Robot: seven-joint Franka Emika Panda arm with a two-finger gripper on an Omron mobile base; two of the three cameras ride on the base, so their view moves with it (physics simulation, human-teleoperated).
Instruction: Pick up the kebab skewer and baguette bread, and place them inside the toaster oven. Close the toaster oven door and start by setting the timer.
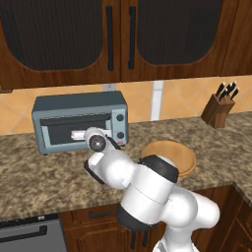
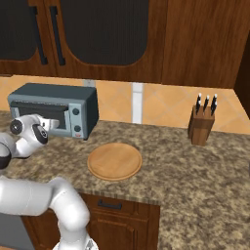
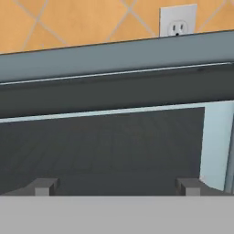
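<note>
Here the white arm [image 1: 147, 192] rises nearest the cameras and bends forward over the speckled stone worktop [image 2: 195, 166], so that its hand sits right at the mouth of the toaster oven [image 1: 78, 120]. In the hand view the claw [image 3: 117, 186] shows two dark tips well apart with nothing between them, so it is open and empty. They point straight at the dark glass of the closed oven door, which suggests the hand is lining up to deal with the door.

Just to the arm's right lies a round wooden board [image 2: 114, 161], bare on top. Further right, a knife block [image 2: 201, 124] stands near the tiled wall.

The oven is a grey-blue box set at the back of the worktop under the dark wooden cabinets [image 1: 118, 34], its round knobs [image 1: 119, 123] on the right-hand panel. A pale object shows in front of its door in the left base view; it is the arm's own white hand. The door is closed. Neither skewer nor bread can be made out with certainty.
</note>
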